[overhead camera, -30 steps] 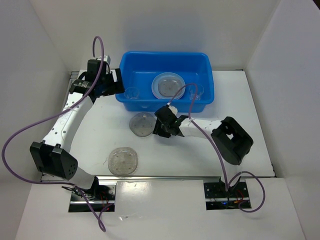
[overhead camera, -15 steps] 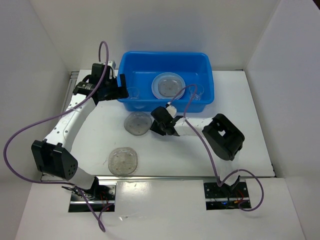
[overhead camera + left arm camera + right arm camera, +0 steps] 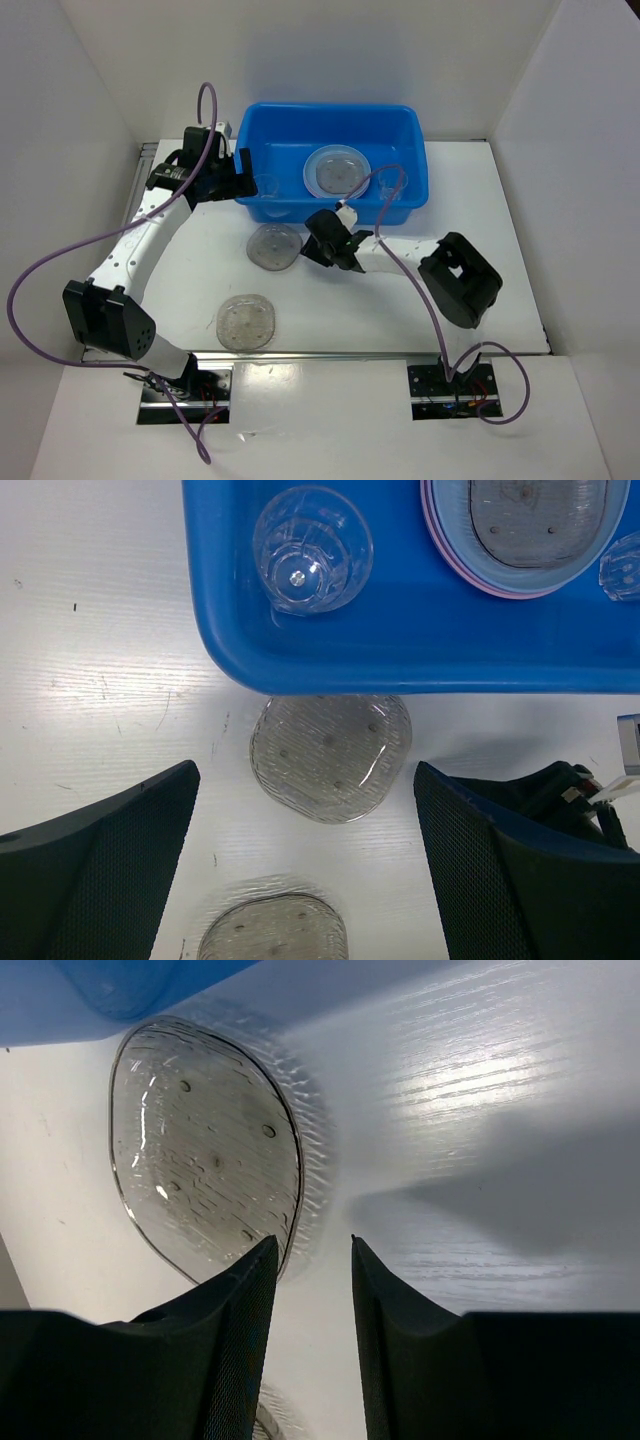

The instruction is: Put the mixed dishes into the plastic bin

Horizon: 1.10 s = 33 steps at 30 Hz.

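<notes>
Step in hand was pickup of the translucent speckled greyish round plate (image 3: pixel 275 246), flat on the white table (image 3: pixel 470 200) just near-side of the bright blue rectangular plastic bin (image 3: pixel 330 108); right claw (image 3: pixel 312 1248) sat part-released at its right rim, grasping nothing, left claw (image 3: pixel 240 176) released; next probably needed a finger under that rim.

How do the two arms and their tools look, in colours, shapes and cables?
The left arm and the right arm both have white links and bulky black joint housings. A purple cable runs along each. The left tool and the right tool are black, each with two broad fingers whose inner faces have a fine mesh texture. No markings are legible.
</notes>
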Tool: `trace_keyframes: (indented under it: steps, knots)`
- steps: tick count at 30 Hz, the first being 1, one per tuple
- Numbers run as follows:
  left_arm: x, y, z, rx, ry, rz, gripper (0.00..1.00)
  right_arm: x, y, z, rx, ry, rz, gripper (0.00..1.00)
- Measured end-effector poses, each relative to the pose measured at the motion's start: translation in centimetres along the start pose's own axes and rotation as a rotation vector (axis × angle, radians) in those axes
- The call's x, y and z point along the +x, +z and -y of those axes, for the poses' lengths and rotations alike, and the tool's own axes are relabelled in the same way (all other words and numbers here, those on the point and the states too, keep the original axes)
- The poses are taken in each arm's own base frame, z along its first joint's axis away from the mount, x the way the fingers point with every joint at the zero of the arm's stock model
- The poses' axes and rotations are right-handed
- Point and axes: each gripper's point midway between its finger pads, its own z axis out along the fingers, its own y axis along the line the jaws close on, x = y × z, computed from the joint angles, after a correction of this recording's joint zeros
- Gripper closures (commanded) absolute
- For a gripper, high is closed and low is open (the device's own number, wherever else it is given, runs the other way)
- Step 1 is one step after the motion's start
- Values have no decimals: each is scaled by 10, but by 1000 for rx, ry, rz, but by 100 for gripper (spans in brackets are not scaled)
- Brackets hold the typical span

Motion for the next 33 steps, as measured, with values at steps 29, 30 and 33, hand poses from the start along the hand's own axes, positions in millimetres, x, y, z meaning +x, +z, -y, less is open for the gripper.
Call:
trace_keyframes:
  steps: [29, 30, 33]
  knots:
    - [5, 3, -4, -15, 20, -11, 4, 19, 1, -4, 2, -115, -40, 99]
    - [5, 3, -5, -19, 20, -10, 4, 15, -17, -3, -7, -128, -34, 99]
    - [4, 3, -7, -27, 20, -7, 4, -13, -84, -17, -96, -146, 27, 99]
